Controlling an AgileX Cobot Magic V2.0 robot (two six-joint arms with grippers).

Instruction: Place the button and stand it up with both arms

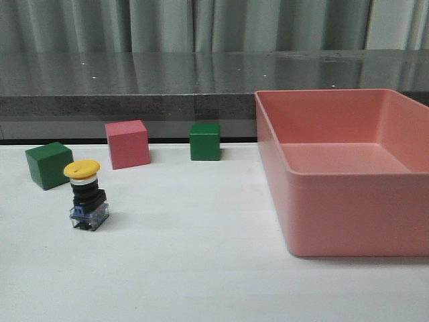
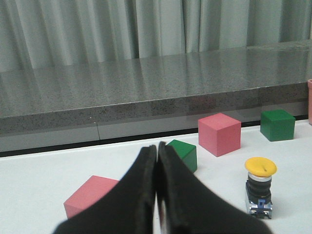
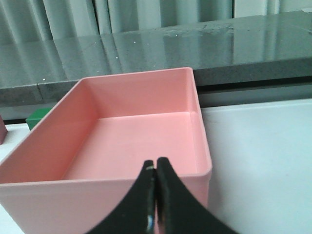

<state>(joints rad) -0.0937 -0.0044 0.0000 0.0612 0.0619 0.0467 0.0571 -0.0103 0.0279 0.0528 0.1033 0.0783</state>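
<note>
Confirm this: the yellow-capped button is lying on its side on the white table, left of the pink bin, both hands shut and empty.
Not quite. The button stands upright on its clear base, cap on top, as the front view shows. The rest holds: it is left of the pink bin, and the left hand and right hand are shut and empty.

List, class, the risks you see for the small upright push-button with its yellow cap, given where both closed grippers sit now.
1. The yellow-capped push-button stands tall on a small clear base; a sideways nudge could topple it.
2. The left gripper is shut some distance from it, so it must open before any approach.
3. The green cube sits just behind the button, crowding a grasp.
</note>
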